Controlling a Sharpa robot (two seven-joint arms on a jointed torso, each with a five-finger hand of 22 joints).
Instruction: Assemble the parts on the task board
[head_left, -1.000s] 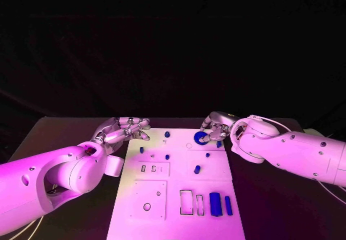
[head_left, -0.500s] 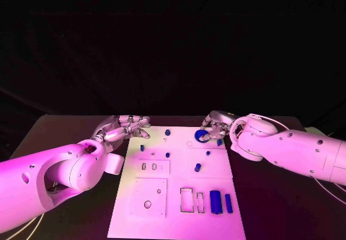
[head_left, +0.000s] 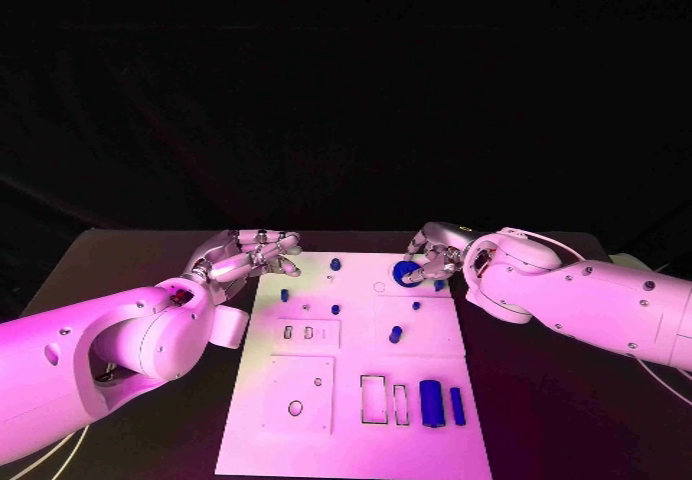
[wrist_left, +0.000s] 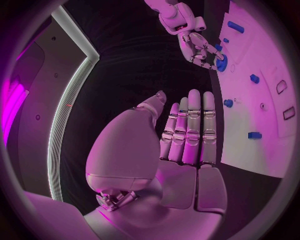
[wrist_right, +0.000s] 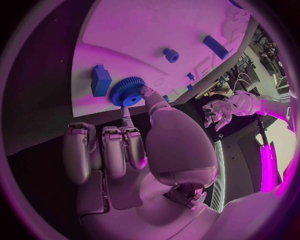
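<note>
We cannot make out how the blue gear (head_left: 402, 274) seats on the task board (head_left: 361, 400): in the head view the right hand (head_left: 433, 262) covers part of it, and the contact underneath is hidden. From the right wrist view we see the gear (wrist_right: 127, 91) pinched between the thumb and a fingertip at the board's far right corner, with the remaining fingers (wrist_right: 103, 150) curled back over the dark table. A blue block (wrist_right: 100, 80) stands just beside the gear, near the board's edge.

The left hand (head_left: 248, 256) hovers off the board's far left corner, grasping nothing; in its own wrist view we see its fingers (wrist_left: 190, 127) laid straight and side by side, with the thumb alongside.

Across the board we count several small blue pegs (head_left: 335, 266) standing in its far half, a short blue cylinder (head_left: 394, 337) near the middle, and two longer blue bars (head_left: 431, 402) lying side by side at the near right. Beside them sit empty rectangular slots (head_left: 374, 402), and a round hole (head_left: 294, 408) lies in the near left panel
</note>
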